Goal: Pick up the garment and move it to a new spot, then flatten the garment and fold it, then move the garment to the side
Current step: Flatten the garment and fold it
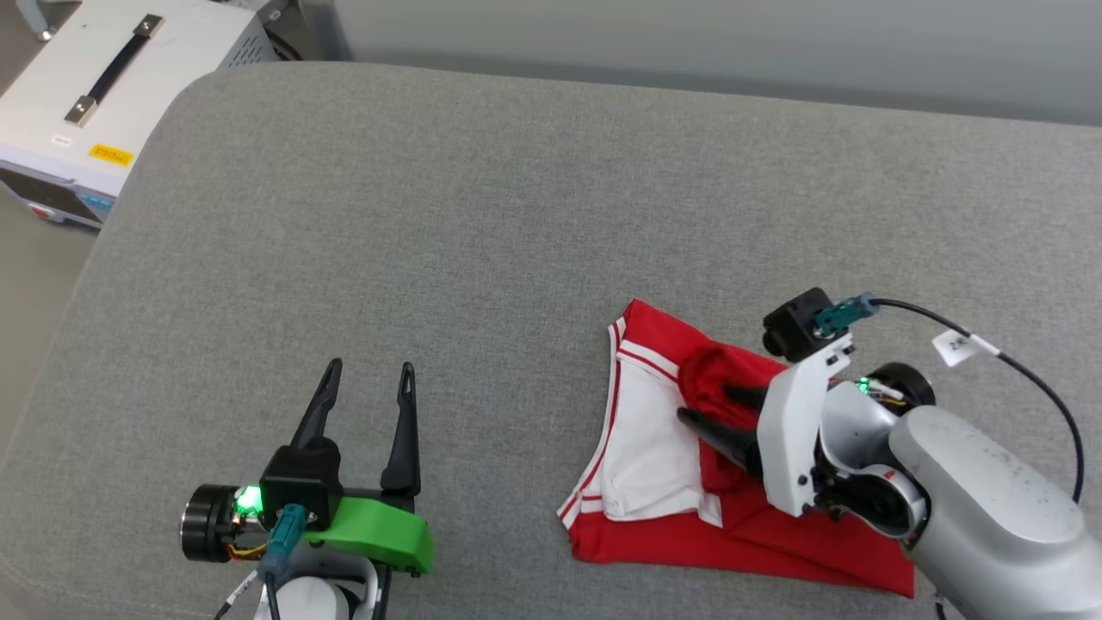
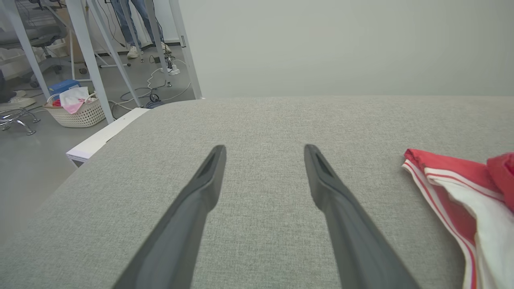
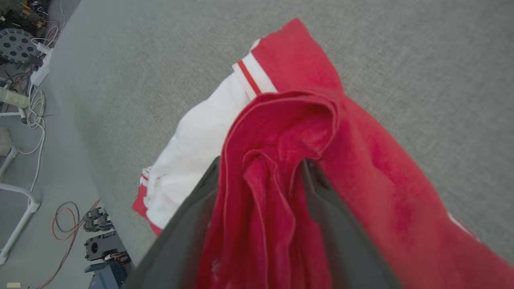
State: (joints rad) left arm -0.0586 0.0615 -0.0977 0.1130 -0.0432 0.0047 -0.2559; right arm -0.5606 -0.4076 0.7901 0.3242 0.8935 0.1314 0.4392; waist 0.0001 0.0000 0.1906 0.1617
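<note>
**Red-and-white garment lies folded on a grey cushion, right hand spread over it**

Head view: The garment (image 1: 654,456) lies at the right side of the grey padded cushion (image 1: 482,215), near the front edge. Its long axis slants from a far corner down to the near right. The white sleeve faces left, edged with red-white striped trim. A pale forearm enters from the lower right. Its right hand (image 1: 704,403) points left across the cloth, its two dark fingers spread beside a raised red fold. The left hand (image 1: 370,366) sits at the lower left, well apart from the garment, with its fingers spread and pointing away.

Left wrist view: The left hand (image 2: 264,147) hangs wide open over bare cushion. The garment's (image 2: 453,188) striped corner lies at the right edge.

Right wrist view: The right hand (image 3: 262,160) has its fingers apart. A bunched red fold of the garment (image 3: 361,160) lies between them, and the white sleeve lies to its left.
</note>
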